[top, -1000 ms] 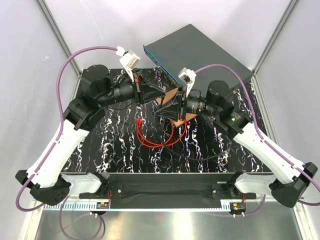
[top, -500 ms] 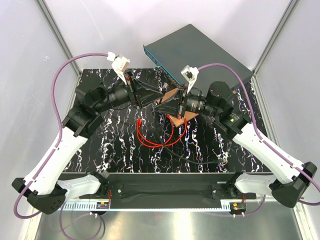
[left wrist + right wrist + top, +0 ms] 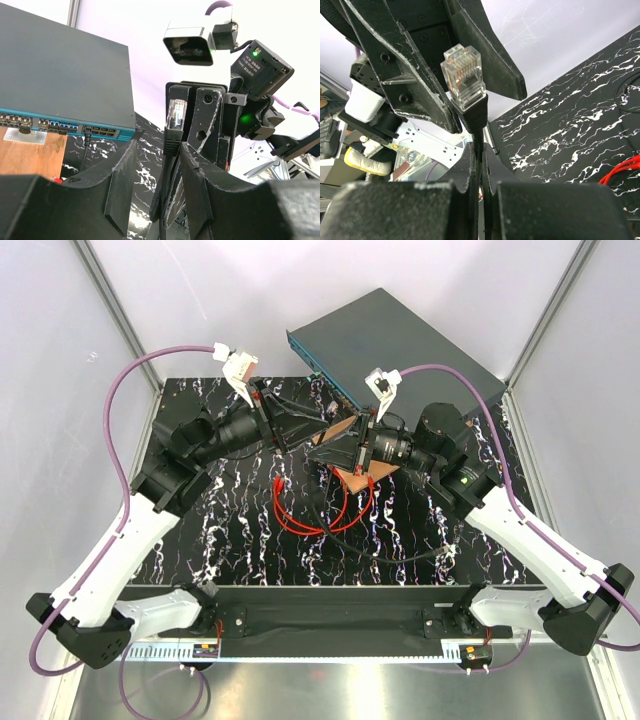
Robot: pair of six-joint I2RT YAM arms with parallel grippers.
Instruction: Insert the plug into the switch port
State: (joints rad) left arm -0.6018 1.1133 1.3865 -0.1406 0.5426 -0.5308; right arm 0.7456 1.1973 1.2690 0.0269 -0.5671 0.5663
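Plug [image 3: 463, 75]: stands out of your right gripper [image 3: 478, 155], long axis along its fingers, tip outward.
Right gripper: narrow, pinching the black cable [image 3: 477, 122] below it.
Left gripper [image 3: 159, 150]: fingers apart, flanking cable.
Switch port [image 3: 102, 132]: well apart.

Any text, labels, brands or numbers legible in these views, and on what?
No text can be read in any view.
White print on the black module at the right wrist: too small and blurred to read.
Front face of the switch: no port markings can be made out.
Clear plug on the black cable: no print.
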